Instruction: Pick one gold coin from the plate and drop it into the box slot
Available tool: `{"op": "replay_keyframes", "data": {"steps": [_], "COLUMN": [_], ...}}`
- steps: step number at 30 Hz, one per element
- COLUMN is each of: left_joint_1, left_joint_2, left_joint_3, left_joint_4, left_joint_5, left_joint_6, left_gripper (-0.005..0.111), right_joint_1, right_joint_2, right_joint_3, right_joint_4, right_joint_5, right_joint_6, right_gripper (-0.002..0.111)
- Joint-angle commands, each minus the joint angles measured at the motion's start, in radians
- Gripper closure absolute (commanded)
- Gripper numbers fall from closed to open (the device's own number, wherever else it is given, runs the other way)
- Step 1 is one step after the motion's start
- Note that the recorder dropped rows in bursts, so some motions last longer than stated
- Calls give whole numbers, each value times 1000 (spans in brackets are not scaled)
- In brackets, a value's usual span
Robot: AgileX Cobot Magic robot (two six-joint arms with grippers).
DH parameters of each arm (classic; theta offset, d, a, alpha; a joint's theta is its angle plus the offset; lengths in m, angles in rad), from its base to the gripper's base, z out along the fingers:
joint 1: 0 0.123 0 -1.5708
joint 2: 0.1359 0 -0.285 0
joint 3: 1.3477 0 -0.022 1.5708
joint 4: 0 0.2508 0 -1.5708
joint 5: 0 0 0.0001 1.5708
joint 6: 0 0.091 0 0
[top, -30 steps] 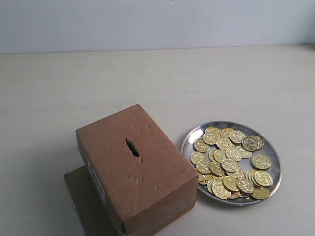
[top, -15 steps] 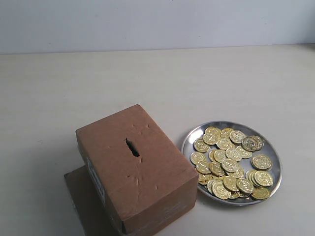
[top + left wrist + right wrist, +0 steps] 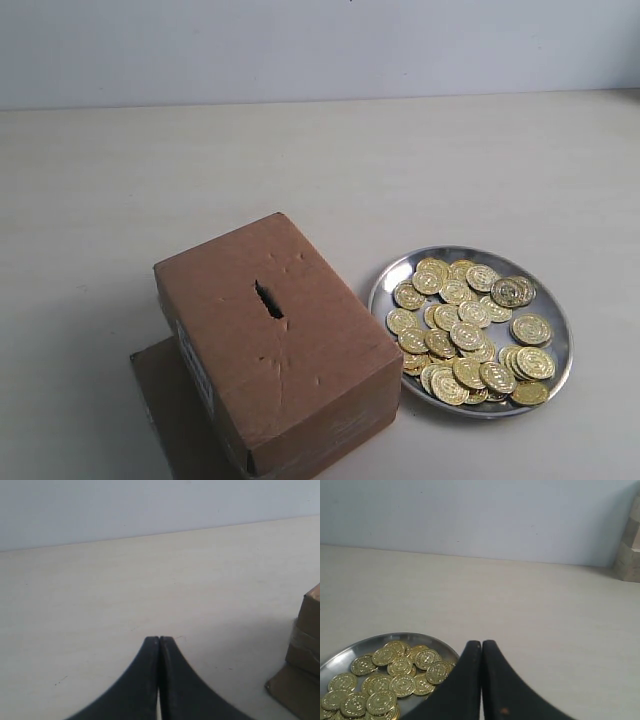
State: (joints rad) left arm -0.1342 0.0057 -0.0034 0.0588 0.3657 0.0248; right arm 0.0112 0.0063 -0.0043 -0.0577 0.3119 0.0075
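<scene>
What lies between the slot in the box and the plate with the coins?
No separate object. In the exterior view, only the dented top of the box separates the slot from the plate.

We count one box (image 3: 275,340) bearing one slot (image 3: 268,300); one plate (image 3: 552,302); one flat cardboard sheet (image 3: 165,400); two grippers — left gripper (image 3: 159,645) and right gripper (image 3: 481,647); gold coins (image 3: 467,335) overlap in a heap — we make it thirty-odd, exact number uncertain
</scene>
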Motion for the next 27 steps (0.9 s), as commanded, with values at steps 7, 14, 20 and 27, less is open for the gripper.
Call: {"op": "replay_keyframes", "data": {"steps": [7,14,20,27], "left_joint_1": [-8,-8,-8,-8], "left_joint_2": [-6,-6,-6,-6], "left_joint_3": [3,3,3,3], "left_joint_4": [-8,-8,-8,-8], "left_joint_5": [-5,-5,-5,-5], "left_joint_6": [-3,-3,-3,-3], "left_gripper": [107,107,107,107], "right_joint_1": [30,30,30,30], "right_joint_2": [-6,-6,-6,-6], "right_joint_3": [4,4,4,4], "right_joint_4": [0,3,3,3], "right_joint_5": [-8,-8,-8,-8], "right_joint_6": [-2,-8,-8,-8], "right_gripper": [108,108,108,108]}}
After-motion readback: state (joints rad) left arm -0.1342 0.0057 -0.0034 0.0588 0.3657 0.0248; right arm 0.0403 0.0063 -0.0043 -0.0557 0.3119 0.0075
